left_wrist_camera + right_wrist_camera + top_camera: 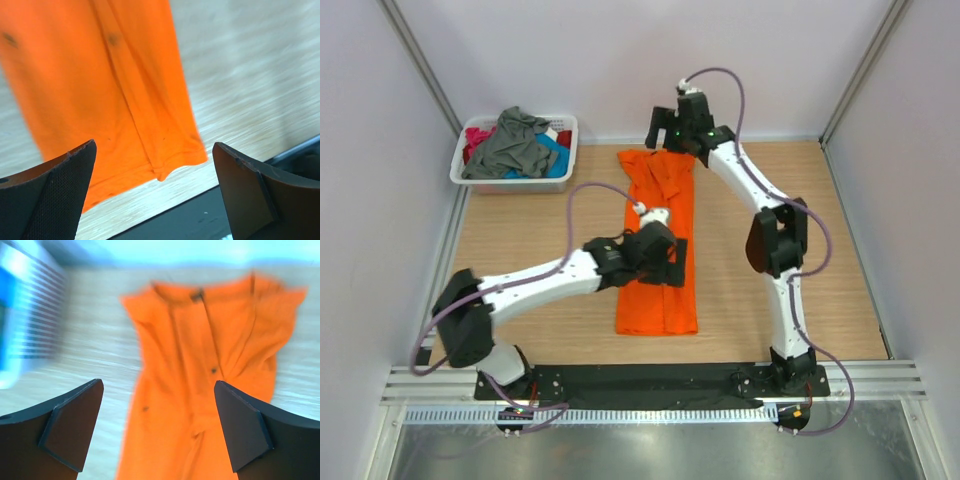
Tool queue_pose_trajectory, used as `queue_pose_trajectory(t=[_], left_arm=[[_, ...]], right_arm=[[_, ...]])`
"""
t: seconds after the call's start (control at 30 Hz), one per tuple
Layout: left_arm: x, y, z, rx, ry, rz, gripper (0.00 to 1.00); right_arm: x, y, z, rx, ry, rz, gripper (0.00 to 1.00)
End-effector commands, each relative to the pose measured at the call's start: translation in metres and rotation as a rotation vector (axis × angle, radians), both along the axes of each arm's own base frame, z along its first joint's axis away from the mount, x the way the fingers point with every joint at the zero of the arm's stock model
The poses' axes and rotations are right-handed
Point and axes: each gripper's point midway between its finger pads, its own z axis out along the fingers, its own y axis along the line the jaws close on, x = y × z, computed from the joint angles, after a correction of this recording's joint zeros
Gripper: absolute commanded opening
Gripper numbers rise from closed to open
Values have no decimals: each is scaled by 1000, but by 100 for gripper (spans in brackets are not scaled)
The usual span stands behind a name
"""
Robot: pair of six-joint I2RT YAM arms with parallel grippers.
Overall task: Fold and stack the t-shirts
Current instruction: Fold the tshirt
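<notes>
Top external view: the orange t-shirt [655, 300] lies as a narrow strip down the middle of the worktop [840, 290], with both arms over it.
With its sides folded in, collar by the far edge and hem near the front edge, it looks ready for a cross fold. The left gripper [154, 145] hangs over its middle and the right gripper [158, 383] over the collar end, both spread wide and holding nothing. The other t-shirts [510, 145] sit heaped in the basket [520, 185] at the far left corner.

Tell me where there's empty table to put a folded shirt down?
Bare wood lies right of the right arm, up to the wall, and between the laundry basket and the left arm. The middle is crowded: the orange t-shirt with both arms over it.
</notes>
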Motion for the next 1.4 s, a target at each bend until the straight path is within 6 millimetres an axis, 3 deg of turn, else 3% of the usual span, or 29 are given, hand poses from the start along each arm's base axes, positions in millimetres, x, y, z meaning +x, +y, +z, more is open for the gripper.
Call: queue_pose_trajectory(t=[0.0,0.03,0.07,0.1,0.13,0.17,0.2,0.23,0.27,0.3,0.33,0.4,0.43,0.5,0.53,0.6,0.7,0.9,1.2,1.37], left_arm=[[24,33,69,-144,-86,79,100],[26,46,70,-140,-78,109,100],[25,60,61,-128,-58,142,99],[31,79,71,-158,-71,197,99],[26,93,53,-141,-40,228,99],[25,103,50,-147,-37,244,98],[28,116,51,-184,-27,300,98],[23,116,47,-225,9,295,97],[15,122,28,-224,52,305,96],[12,124,28,-265,67,326,95],[8,120,27,-301,86,314,95],[-2,122,10,-308,129,323,93],[-9,117,7,-331,156,298,93],[-23,119,-11,-328,222,288,91],[-26,118,-14,-345,238,295,91],[-39,121,-32,-344,294,304,88],[-52,118,-43,-377,337,312,86],[-72,110,-63,-330,390,297,83],[-55,116,-76,-278,324,349,72],[-56,111,-90,-256,359,335,64]], right_arm=[[-35,-20,193,125,-324,-6,100],[-45,-25,175,115,-260,-18,100],[-60,-40,195,115,-283,-59,100],[-71,-45,186,109,-244,-72,100],[-87,-51,149,97,-151,-90,100],[-99,-57,136,97,-113,-107,100],[-123,-66,150,125,-130,-119,100],[-143,-72,97,104,-32,-126,100],[-159,-74,84,145,6,-147,100],[-179,-79,96,190,-26,-146,100],[-206,-82,49,182,83,-138,100],[-236,-88,28,217,162,-167,100],[-262,-97,8,213,212,-177,97],[-289,-95,-9,261,288,-170,92],[-311,-102,-25,264,333,-185,86],[-334,-99,-40,314,400,-179,76],[-376,-103,-85,345,535,-195,66],[-415,-91,-122,450,660,-154,60],[-426,-89,-134,420,682,-141,61],[-438,-84,-143,440,715,-139,59]])
